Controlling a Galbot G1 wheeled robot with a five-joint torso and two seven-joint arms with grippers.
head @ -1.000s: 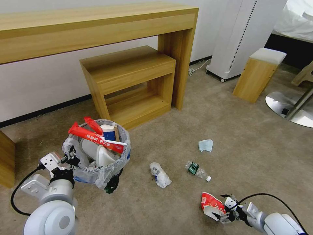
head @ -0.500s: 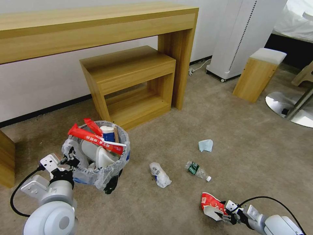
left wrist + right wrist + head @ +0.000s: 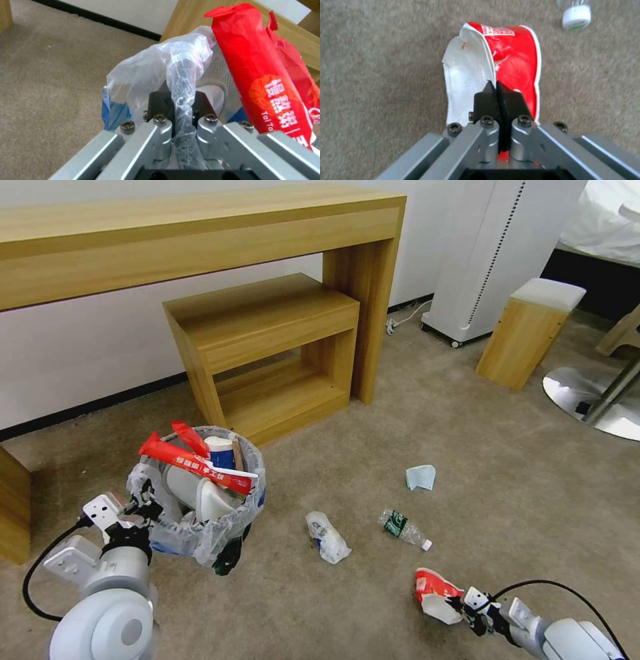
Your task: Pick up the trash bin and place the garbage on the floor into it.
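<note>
- two grippers grip: left gripper (image 3: pixel 181 110) clamps the trash bin (image 3: pixel 200 500) by its bagged rim
- right gripper (image 3: pixel 498 96) pinches the crushed red-white cup (image 3: pixel 506 67), with the bottle (image 3: pixel 403 528) just beyond on the floor (image 3: pixel 373 420)

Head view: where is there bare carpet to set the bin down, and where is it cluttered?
Bare floor lies right of the blue mask, toward the stool, and between the trash bin and mask. Crowded: white bag, bottle, and red-white cup in the right gripper.
</note>
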